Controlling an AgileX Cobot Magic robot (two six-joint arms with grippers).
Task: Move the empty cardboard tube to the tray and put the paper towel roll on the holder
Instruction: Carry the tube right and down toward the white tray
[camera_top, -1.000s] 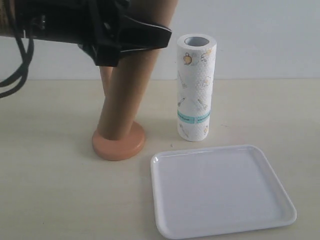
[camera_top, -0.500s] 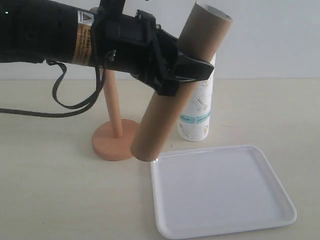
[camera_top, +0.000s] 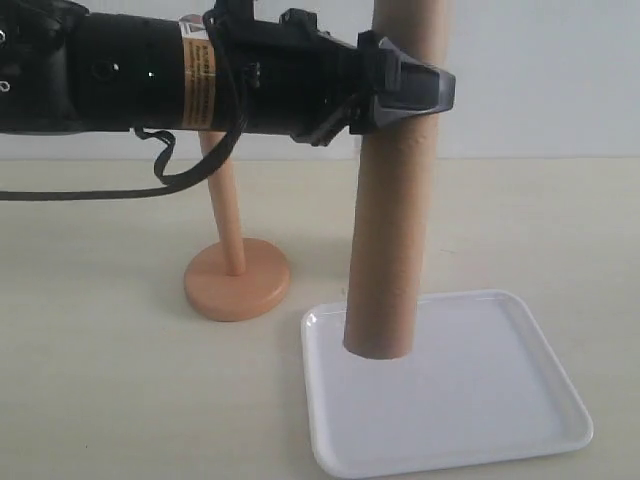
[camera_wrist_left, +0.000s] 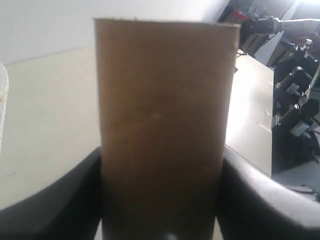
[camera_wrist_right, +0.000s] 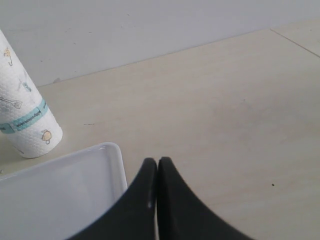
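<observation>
My left arm (camera_top: 150, 80) reaches in from the left of the exterior view, black and lying level above the counter (camera_top: 100, 380), with a dark cable hanging under it. Below the arm stands the holder (camera_top: 236, 284), its round wooden base flat on the counter and its thin dowel upright. The top of the dowel is hidden behind my arm.

Just right of the holder, my left hand (camera_top: 402, 90) pinches the empty cardboard tube (camera_top: 385, 240) high on its length. One black finger lies across the front and the other is behind, out of sight. My left wrist view shows the same grip up close: the brown tube fills the middle, with a dark finger pressed against each side. The tube hangs upright, and its lower end is over the near-left part of the tray (camera_top: 480, 420). I cannot tell whether that end touches the tray or hovers just above it.

The tray lies flat on the counter, near the holder's base but not touching it.

In the exterior view the paper towel roll is hidden behind the tube. My right wrist view shows the roll (camera_wrist_right: 22, 117) standing on the counter just beyond a corner of the tray, near it but apart. My right hand (camera_wrist_right: 157, 165) is held well above the counter, fingertips pressed together and holding nothing.
</observation>
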